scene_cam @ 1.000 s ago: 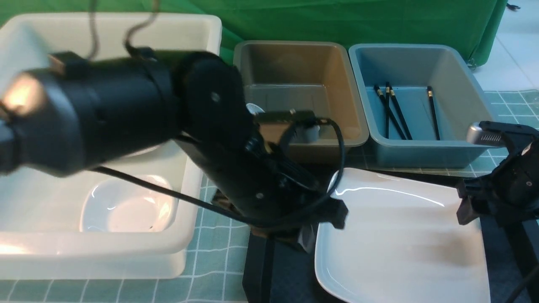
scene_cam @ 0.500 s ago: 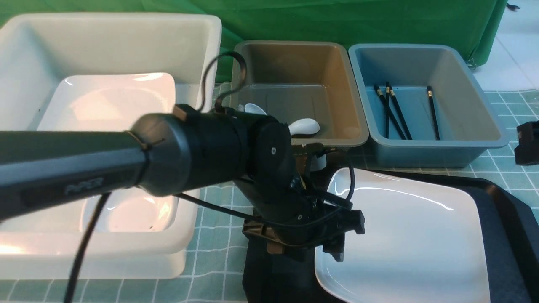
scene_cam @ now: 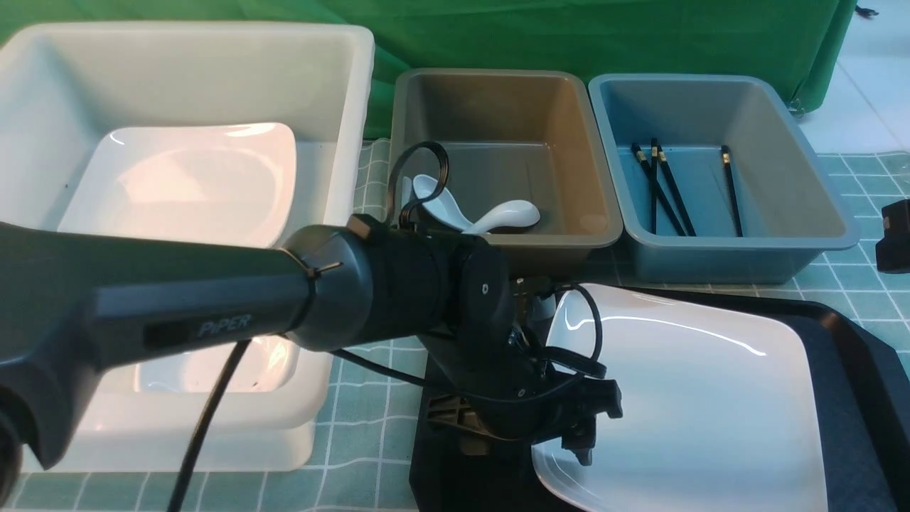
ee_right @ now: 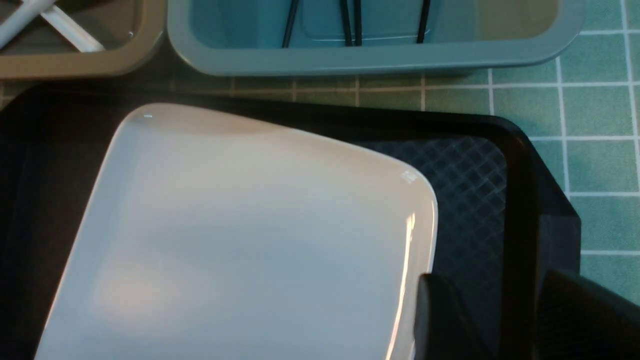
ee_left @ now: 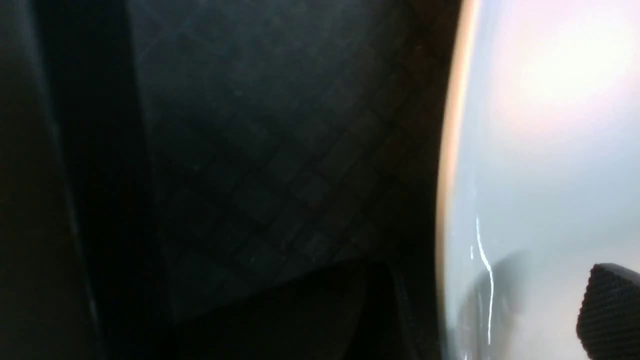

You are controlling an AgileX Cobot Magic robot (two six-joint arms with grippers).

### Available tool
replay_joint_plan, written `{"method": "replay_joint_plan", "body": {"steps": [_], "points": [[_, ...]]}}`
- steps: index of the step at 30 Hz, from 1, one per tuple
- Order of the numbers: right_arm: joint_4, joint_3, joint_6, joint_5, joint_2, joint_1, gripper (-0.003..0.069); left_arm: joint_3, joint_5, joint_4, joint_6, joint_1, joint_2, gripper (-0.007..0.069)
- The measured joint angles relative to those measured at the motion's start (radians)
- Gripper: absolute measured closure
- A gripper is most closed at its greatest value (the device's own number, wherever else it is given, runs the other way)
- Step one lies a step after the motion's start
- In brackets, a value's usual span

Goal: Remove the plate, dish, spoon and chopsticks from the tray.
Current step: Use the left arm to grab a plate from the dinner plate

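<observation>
The large white plate (scene_cam: 682, 398) (ee_right: 240, 240) lies on the black tray (scene_cam: 853, 355) (ee_right: 475, 170). My left gripper (scene_cam: 540, 448) (ee_left: 450, 320) is open and low at the plate's left edge. One ribbed pad (ee_left: 610, 310) is over the plate and the other side is over the tray floor. My right gripper (ee_right: 510, 325) is open and hangs above the tray's right rim, holding nothing. Two white spoons (scene_cam: 508, 213) lie in the brown bin (scene_cam: 498, 142). Black chopsticks (scene_cam: 661, 188) lie in the blue bin (scene_cam: 718, 178). A small dish (scene_cam: 274, 363) sits in the white tub (scene_cam: 185, 64).
Another large white plate (scene_cam: 185, 178) leans inside the white tub at the left. My left arm (scene_cam: 213, 313) stretches across the tub's front. A piece of the right arm (scene_cam: 897, 245) shows at the right edge. A green checked cloth (scene_cam: 362, 419) covers the table.
My left arm has moved lower at the plate's left edge, and its jaws have opened. My right arm has risen, away from the plate.
</observation>
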Motion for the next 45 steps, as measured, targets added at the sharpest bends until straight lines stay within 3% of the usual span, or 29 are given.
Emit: {"method": "replay_joint_plan", "body": {"steps": [11,14,19,45], "points": [[0.000,0.000,0.001,-0.004,0.000,0.000,0.0354,-0.002,-0.021,-0.039,0.010,0.000,0.026,0.0211],[0.000,0.000,-0.001,-0.007,0.000,0.000,0.0354,-0.002,-0.023,-0.031,0.010,0.000,0.029,0.0286],[0.000,0.000,-0.004,-0.007,0.000,0.000,0.0354,-0.004,-0.040,-0.048,0.003,0.001,0.032,0.0501],[0.000,0.000,-0.024,-0.009,0.000,0.000,0.0354,-0.009,0.024,-0.034,0.098,0.037,-0.143,0.0603]]}}
